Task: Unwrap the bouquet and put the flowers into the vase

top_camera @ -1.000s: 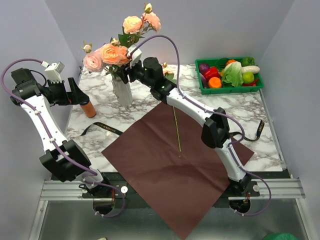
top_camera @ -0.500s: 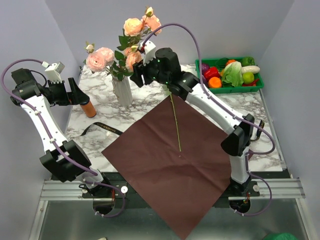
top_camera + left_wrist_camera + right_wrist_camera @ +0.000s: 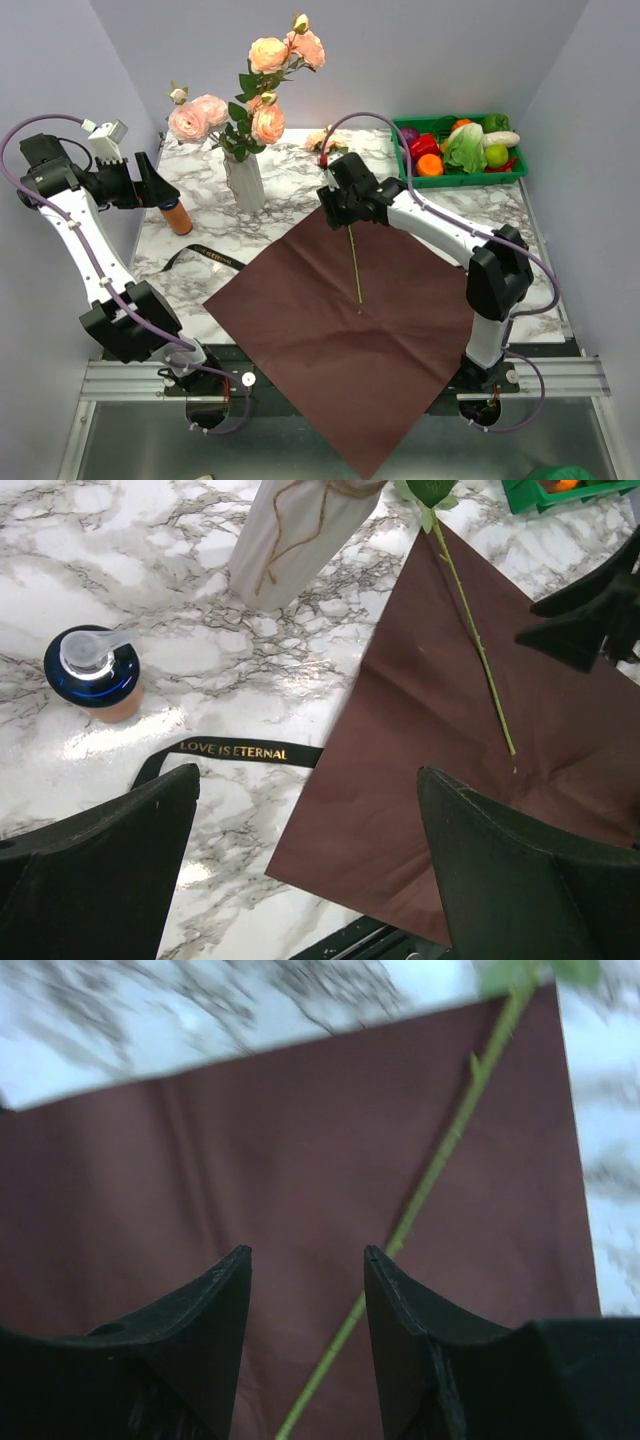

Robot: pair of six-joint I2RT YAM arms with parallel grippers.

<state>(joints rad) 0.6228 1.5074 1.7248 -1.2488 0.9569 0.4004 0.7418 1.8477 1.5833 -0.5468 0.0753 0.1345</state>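
Dark red paper flat on the counter right of the vase of peach roses. Left of the vase, left pincer spread wide, empty; right of it, right pincer parted over one loose stem.

table: glossy marble pattern | wrapping paper: matt — creased | vase: ribbed ceramic | crate: smooth plastic

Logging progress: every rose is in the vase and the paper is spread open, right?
Not every one: one flower lies on the paper, outside the vase, as the top view shows. The paper is spread open.
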